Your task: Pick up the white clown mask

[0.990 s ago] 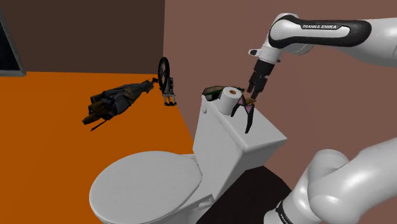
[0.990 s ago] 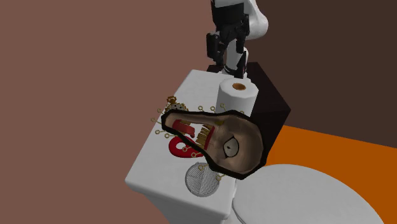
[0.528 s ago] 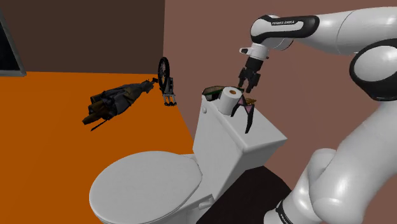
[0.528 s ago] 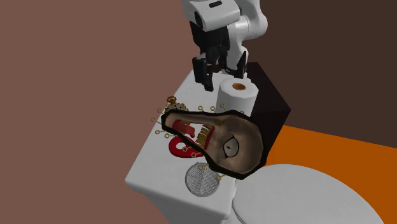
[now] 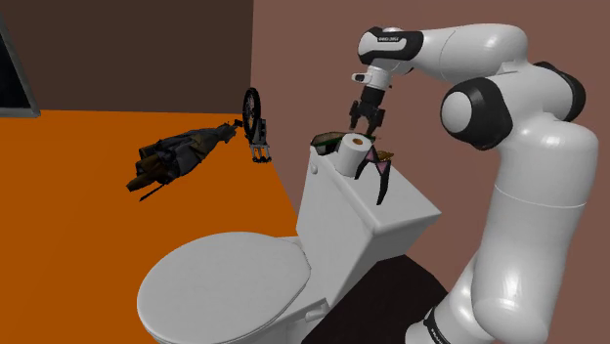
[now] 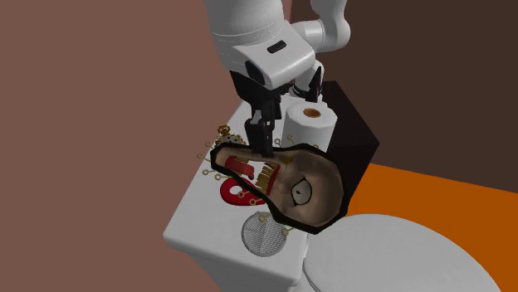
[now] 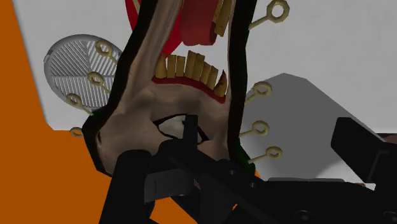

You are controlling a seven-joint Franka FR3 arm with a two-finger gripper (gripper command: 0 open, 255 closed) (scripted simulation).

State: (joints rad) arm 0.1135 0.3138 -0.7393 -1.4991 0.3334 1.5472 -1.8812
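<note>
On the second exterior view's left, I see a white toilet tank lid (image 6: 195, 220). On it lies a tan, black-rimmed clown mask (image 6: 315, 195). My claw (image 6: 261, 145), fingers spread, hangs by its wide end. A white paper roll (image 6: 311, 124) stands just right.

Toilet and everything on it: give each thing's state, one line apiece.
gripper: open, over the clown mask, holding nothing.
clown mask: resting on the tank lid, not held.
toilet paper roll: upright.
mesh disc: lying flat.
toilet lid: down.
</note>
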